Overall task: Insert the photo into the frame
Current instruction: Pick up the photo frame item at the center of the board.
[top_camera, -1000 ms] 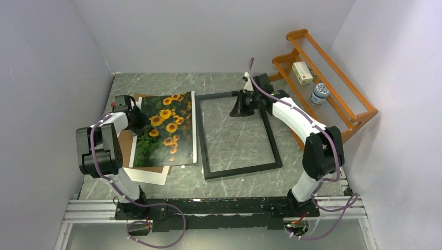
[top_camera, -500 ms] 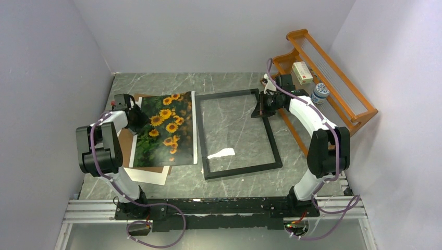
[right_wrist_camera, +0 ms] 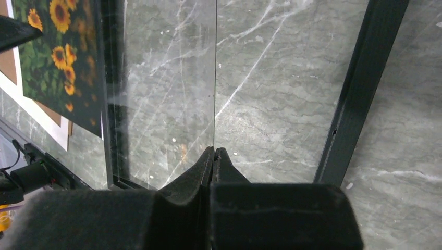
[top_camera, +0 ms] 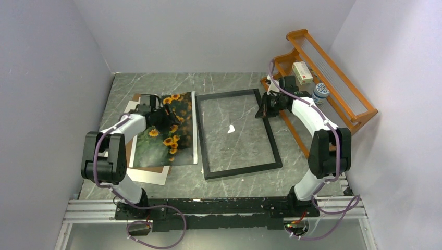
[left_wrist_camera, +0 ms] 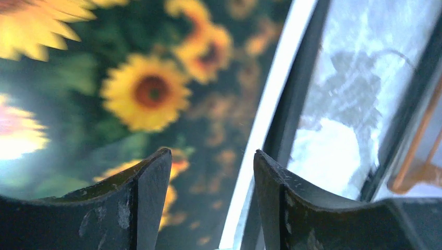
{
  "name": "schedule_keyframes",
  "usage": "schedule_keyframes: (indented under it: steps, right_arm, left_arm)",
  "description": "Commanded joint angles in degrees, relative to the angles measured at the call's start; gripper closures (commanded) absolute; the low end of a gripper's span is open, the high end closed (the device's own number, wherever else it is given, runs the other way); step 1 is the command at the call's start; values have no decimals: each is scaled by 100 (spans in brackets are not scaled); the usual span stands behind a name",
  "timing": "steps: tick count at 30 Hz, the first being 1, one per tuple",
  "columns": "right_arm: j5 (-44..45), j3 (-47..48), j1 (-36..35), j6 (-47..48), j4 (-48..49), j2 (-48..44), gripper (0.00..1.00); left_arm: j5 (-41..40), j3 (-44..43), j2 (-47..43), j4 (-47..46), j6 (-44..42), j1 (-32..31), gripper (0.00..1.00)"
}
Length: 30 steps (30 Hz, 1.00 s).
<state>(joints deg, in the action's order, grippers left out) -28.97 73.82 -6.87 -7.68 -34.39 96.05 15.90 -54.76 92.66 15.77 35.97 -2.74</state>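
From above, the open left hand (top_camera: 166, 115) hovers over the photo (top_camera: 156, 151), whose long axis is parallel to that of the frame (top_camera: 241, 170), just to the hand's right. Its wrist view agrees: jaws parted above sunflowers. The right wrist view shows the right hand (right_wrist_camera: 215, 151) pinched shut on the pane (right_wrist_camera: 167, 78) (its edge apparently raised).

White arms (top_camera: 308, 113), black joints (top_camera: 328, 151), purple cables (top_camera: 96, 151), scuffed black left gripper (left_wrist_camera: 211, 156).
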Motion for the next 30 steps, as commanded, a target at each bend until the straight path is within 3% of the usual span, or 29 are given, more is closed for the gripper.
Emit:
schedule_keyframes:
  steps: [1, 5, 11, 17, 24, 28, 30]
  right_arm:
    - [-31, 84, 42, -96, 195, -743, 100]
    - [-254, 264, 44, -600, 316, -1367, 100]
    - [260, 656, 44, -1212, 18, -2041, 100]
    - [684, 540, 43, -1515, -63, -2435, 100]
    - [619, 476, 41, -1594, -128, -2568, 100]
    - [586, 475, 44, -1630, -146, -2614, 100]
    - [542, 475, 39, -1674, -139, -2662, 100]
  left_arm:
    - [306, -109, -181, -177, 138, -596, 35]
    - [388, -41, 0, -380, 317, -1138, 34]
    - [177, -467, 636, -45, 264, -1721, 36]
    - [-712, -1252, 1272, 719, 196, -2321, 39]
    - [-1675, -1526, 1620, 1477, 531, -2934, 41]
    - [-2256, -1618, 1838, 1869, 706, -3184, 47]
    - [-2328, -1524, 1801, 1833, 698, -3213, 55]
